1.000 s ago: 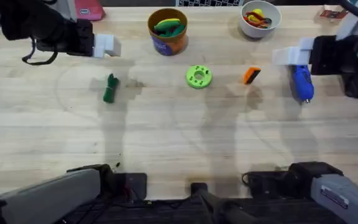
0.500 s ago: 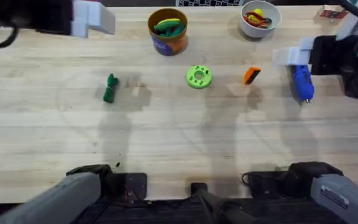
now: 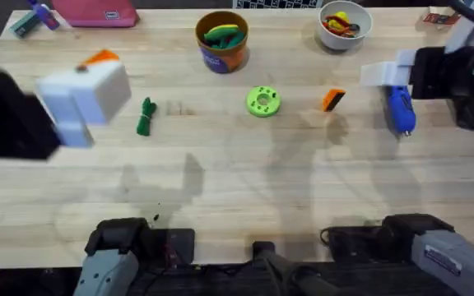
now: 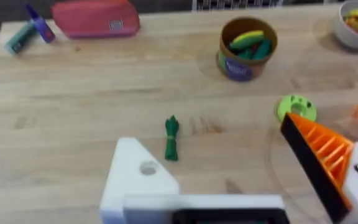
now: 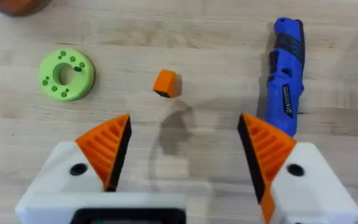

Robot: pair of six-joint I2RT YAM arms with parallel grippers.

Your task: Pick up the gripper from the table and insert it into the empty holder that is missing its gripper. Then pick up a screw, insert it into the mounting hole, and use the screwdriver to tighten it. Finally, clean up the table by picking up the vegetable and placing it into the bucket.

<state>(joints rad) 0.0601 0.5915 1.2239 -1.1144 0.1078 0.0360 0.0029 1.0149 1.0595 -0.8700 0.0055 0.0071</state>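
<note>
Gaping empty, right pincer [image 5: 182, 149] | gripper [image 5: 165, 83] apart | left pincer [image 4: 229, 162] gaping, empty

White pincer [image 5: 182, 149], orange ribbed pads [image 5: 107, 146]

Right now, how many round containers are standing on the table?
2: the orange-brown bucket at the far edge near the middle, holding green and yellow toys, and the white bowl further right. Others may lie outside the frame.

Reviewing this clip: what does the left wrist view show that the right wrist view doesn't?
Left wrist alone: the vegetable, the bucket with green and yellow toys inside, a pink pouch and the white bowl. Right wrist alone: the blue screwdriver. Both show the green holder and the loose orange block lying on the wooden table.
</note>
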